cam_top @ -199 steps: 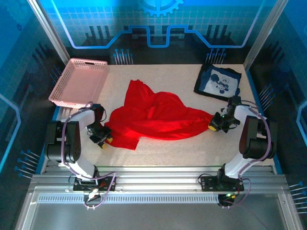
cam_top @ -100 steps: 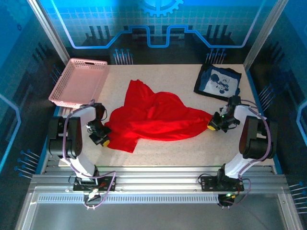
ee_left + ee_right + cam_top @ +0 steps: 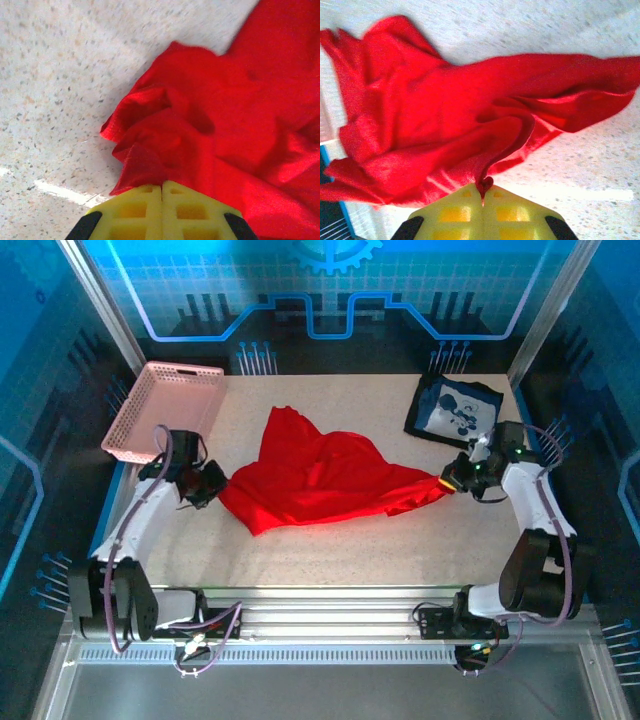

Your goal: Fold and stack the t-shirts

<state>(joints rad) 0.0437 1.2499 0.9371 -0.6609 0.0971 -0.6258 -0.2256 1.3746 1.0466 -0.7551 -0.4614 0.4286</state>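
Red t-shirt (image 3: 320,480), ends in L+R jaws

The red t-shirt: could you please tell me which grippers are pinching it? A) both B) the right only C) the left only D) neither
A: the left gripper is shut on one edge of the red t-shirt, and the right gripper is shut on a fold at its opposite end.

Left wrist view: red t-shirt (image 3: 240,125) cut off at right edge; top view: navy t-shirt (image 3: 455,412) graphic too small to read
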